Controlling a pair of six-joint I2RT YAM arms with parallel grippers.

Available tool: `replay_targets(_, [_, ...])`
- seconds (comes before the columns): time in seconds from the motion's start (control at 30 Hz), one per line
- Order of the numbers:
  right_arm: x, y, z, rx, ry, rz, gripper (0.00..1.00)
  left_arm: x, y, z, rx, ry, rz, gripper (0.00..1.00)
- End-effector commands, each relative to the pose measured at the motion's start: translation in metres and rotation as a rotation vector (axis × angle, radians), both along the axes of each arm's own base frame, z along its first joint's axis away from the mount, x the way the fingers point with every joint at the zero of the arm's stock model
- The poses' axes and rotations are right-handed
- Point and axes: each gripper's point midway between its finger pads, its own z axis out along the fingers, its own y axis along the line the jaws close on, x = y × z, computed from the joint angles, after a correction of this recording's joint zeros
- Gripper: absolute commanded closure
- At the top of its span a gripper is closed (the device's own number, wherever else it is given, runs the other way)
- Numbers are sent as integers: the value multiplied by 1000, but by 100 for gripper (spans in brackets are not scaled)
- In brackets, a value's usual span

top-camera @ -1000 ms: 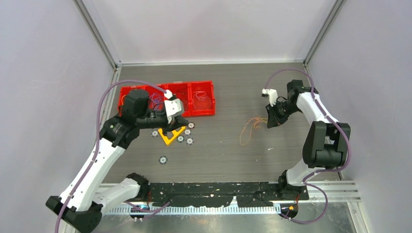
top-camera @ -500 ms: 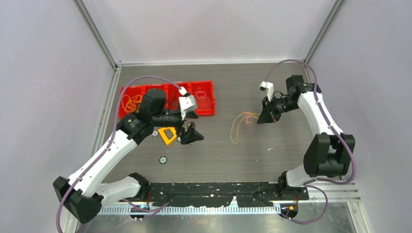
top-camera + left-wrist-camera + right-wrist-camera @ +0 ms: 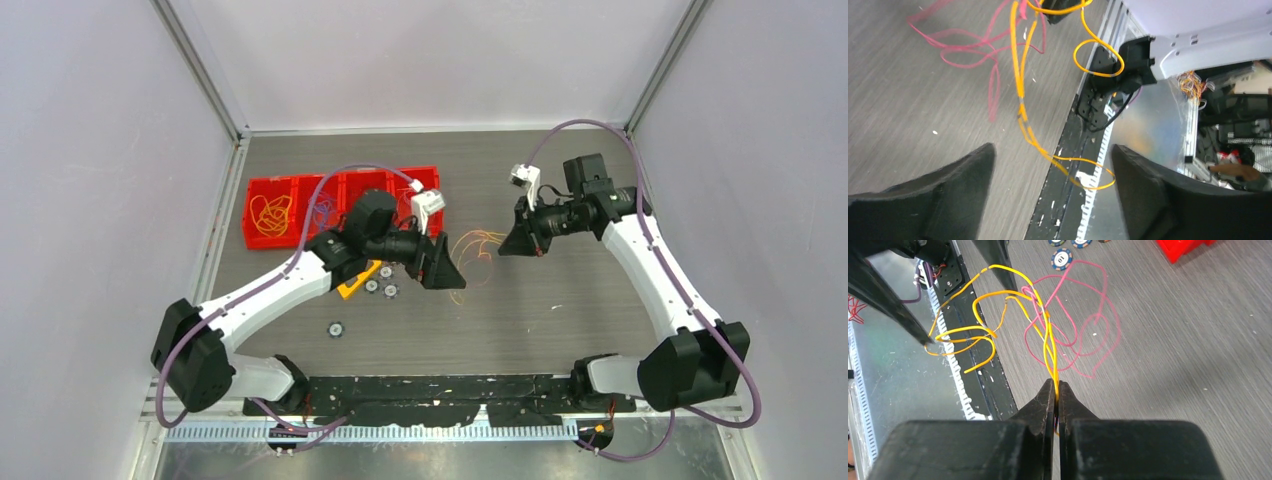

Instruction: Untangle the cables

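A tangle of thin cables (image 3: 468, 250), orange-yellow strands (image 3: 1048, 340) twisted with pink-red ones (image 3: 1088, 325), hangs above the table's middle. My right gripper (image 3: 505, 245) is shut on the yellow strands at its tips (image 3: 1056, 385) and holds the bunch off the surface. My left gripper (image 3: 445, 275) faces it from the left with its jaws wide open (image 3: 1053, 150). A loose yellow loop (image 3: 1083, 175) dangles between the left fingers (image 3: 968, 170) without touching them. Pink loops (image 3: 973, 50) trail over the table beyond.
A red row of bins (image 3: 290, 180) stands at the back left, with an orange bunch (image 3: 270, 215) in one compartment and blue wire (image 3: 322, 210) in the one beside it. A yellow triangular piece (image 3: 352, 287) and small round discs (image 3: 378, 290) (image 3: 335, 327) lie below the left arm.
The left arm swung right from the bins to the tangle and its gripper opened wide. The right gripper pinched fully shut and carried the cables leftward, up off the table.
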Motion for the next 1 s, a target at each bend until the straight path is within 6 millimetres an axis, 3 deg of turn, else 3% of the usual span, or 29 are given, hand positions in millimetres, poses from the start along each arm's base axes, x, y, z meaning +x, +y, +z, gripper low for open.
replay_targets(0.0, [12,14,10,47,-48,-52,94,-8,-19,-2,-61,106,8,45])
replay_targets(0.07, [20,13,2,30,-40,-81,86,-11,-17,-3,-66,115,-14,84])
replay_targets(0.1, [24,12,-2,15,-37,-97,73,-14,-15,1,-71,92,-45,99])
replay_targets(0.13, [33,7,-14,-21,-24,-137,62,-19,-14,7,-82,72,-74,100])
replay_targets(0.17, [35,5,-21,-37,-3,-161,44,-24,-13,15,-104,71,-95,100])
replay_targets(0.27, [46,7,-40,-38,40,-207,24,-24,-13,36,-188,105,-111,100])
replay_targets(0.37, [40,14,-48,37,69,-234,1,-13,-14,49,-260,143,-96,100])
replay_targets(0.4, [45,17,-36,74,-1,-236,4,-9,-13,53,-276,148,-90,100])
replay_targets(0.57, [30,28,-33,153,-88,-245,5,3,-12,71,-351,172,-83,100])
replay_targets(0.73, [16,41,-48,200,-108,-241,5,9,-11,97,-407,136,-96,100])
replay_targets(0.97, [53,60,-40,267,-222,-320,5,14,-13,126,-458,99,-103,100])
